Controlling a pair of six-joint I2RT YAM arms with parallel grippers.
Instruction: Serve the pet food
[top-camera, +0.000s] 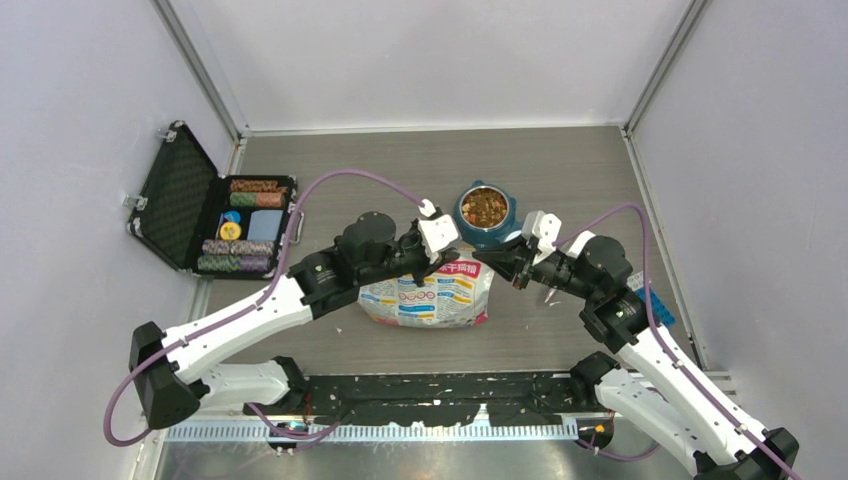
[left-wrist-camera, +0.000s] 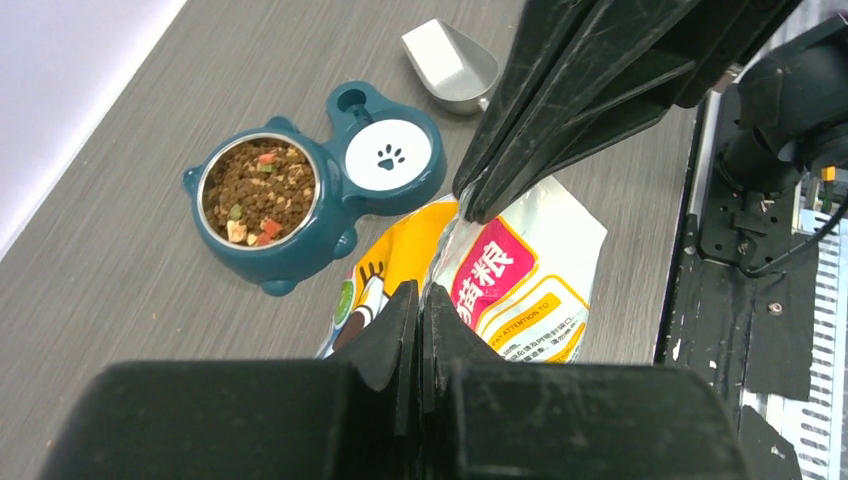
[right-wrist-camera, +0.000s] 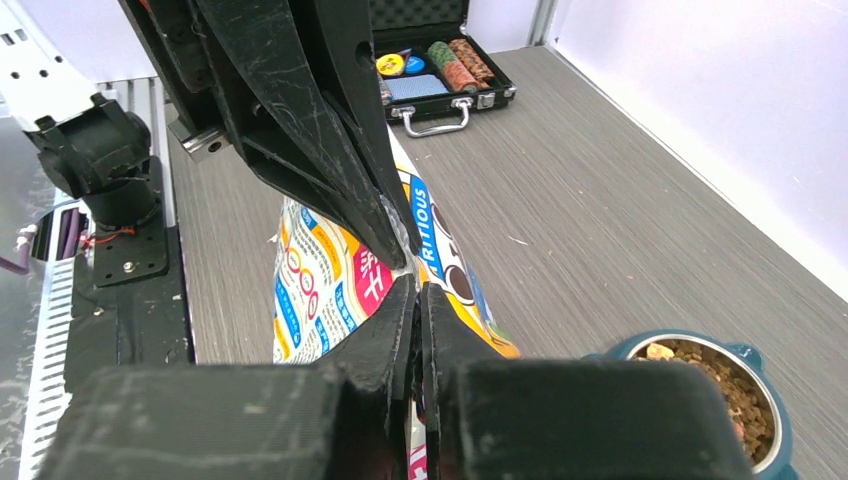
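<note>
Beside pet food (top-camera: 485, 206), left end effector (left-wrist-camera: 420, 300), right end effector (right-wrist-camera: 418, 290) pinching bag (top-camera: 430, 295)

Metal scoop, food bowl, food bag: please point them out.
Metal scoop (left-wrist-camera: 452, 66), left wrist view, hollow inside.
Food bowl (left-wrist-camera: 300, 256), left wrist view, blue front wall.
Food bag (left-wrist-camera: 528, 292), left wrist view, printed front.

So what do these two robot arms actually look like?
Both arms, left arm and right arm, are white shells linked by black joints. A purple cable arcs along each to a white wrist block. The left end effector and right end effector are black, with two flat, tapering, scuffed fingers.
</note>
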